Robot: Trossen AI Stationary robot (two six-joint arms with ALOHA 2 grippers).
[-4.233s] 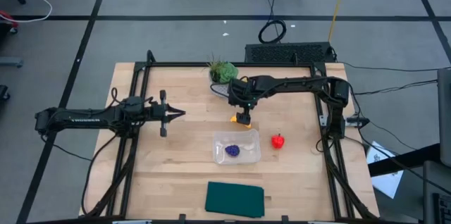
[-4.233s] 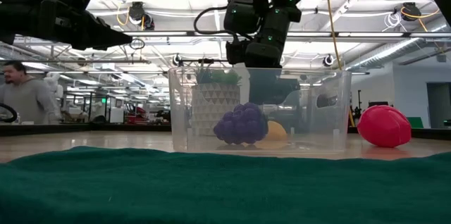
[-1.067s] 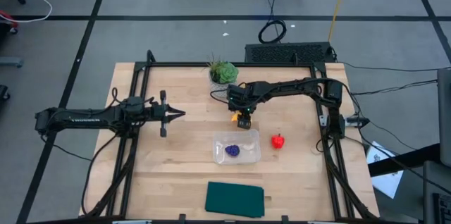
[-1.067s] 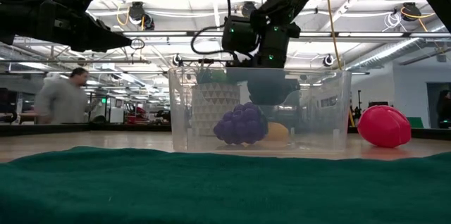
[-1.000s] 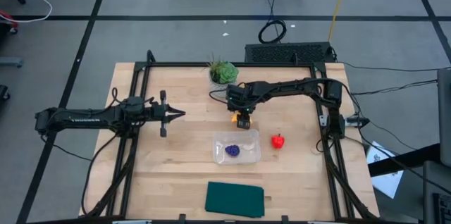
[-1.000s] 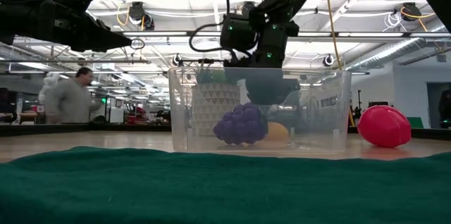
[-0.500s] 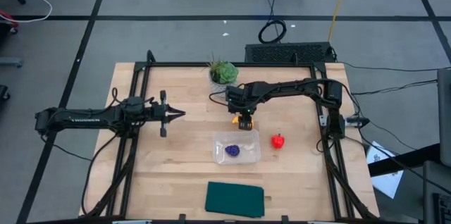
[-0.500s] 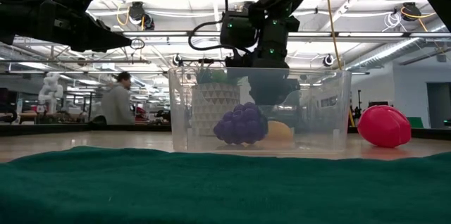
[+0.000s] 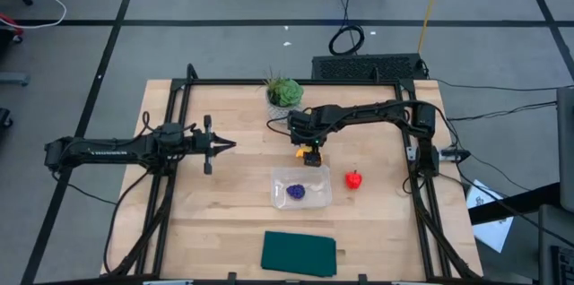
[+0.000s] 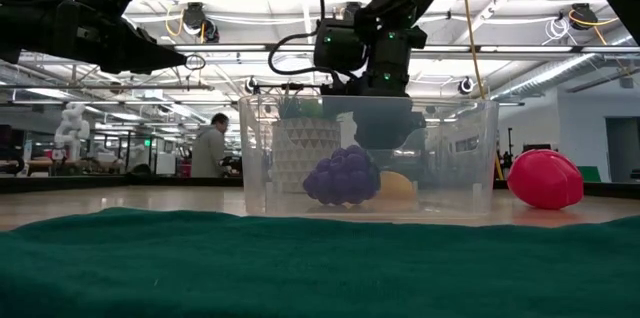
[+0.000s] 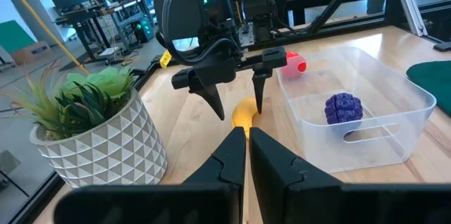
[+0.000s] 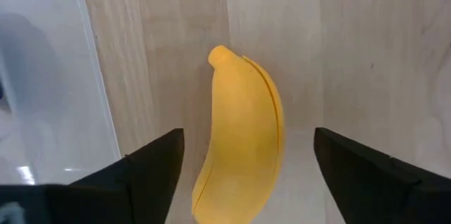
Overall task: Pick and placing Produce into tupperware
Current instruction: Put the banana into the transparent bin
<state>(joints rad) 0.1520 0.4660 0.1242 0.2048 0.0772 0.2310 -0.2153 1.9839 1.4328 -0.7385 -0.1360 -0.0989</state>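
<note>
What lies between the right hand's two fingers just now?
The banana lies on the table between the right hand's open fingers, untouched, beside the tupperware; the right wrist view shows it.

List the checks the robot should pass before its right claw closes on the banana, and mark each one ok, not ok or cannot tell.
1. Right claw open: ok.
2. Curved yellow toy banana lies between its fingers: ok.
3. Banana lies on the table outside the clear plastic rectangular container: ok.
4. Container has room: ok, only the dark purple roundish piece is inside.
5. Left claw shut, parked clear of the banana: ok.
6. Fingers low enough to grip: cannot tell.
</note>
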